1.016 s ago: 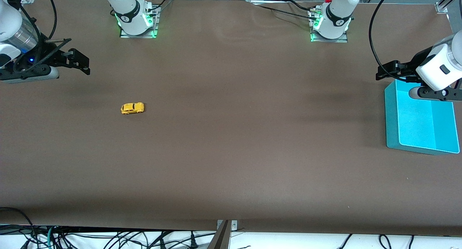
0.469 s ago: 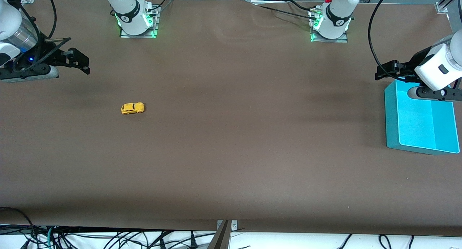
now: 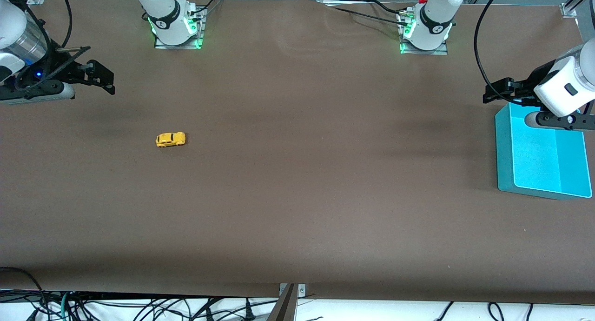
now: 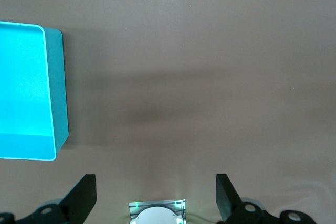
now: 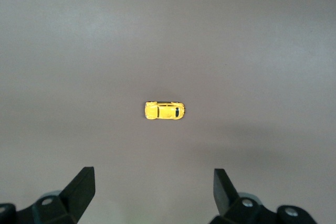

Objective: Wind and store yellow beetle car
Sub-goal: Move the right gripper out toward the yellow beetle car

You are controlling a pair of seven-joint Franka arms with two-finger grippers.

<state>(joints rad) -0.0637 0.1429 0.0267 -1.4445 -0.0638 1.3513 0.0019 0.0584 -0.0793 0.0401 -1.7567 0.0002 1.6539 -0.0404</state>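
The yellow beetle car (image 3: pixel 170 139) sits on its wheels on the brown table, toward the right arm's end. It also lies in the right wrist view as a small yellow car (image 5: pixel 164 110), well apart from the fingers. My right gripper (image 3: pixel 100 76) hangs open and empty over bare table near that end. My left gripper (image 3: pixel 499 90) is open and empty over the table, beside the corner of the teal bin (image 3: pixel 503 149). In the left wrist view the open left gripper (image 4: pixel 156 198) has nothing between its fingers.
The teal bin (image 4: pixel 59 87) stands empty at the left arm's end of the table. The two arm bases (image 3: pixel 175 25) (image 3: pixel 425 30) are bolted along the edge farthest from the front camera. Cables hang below the table's near edge (image 3: pixel 139 307).
Both grippers have shifted only slightly in place. The car has not moved.
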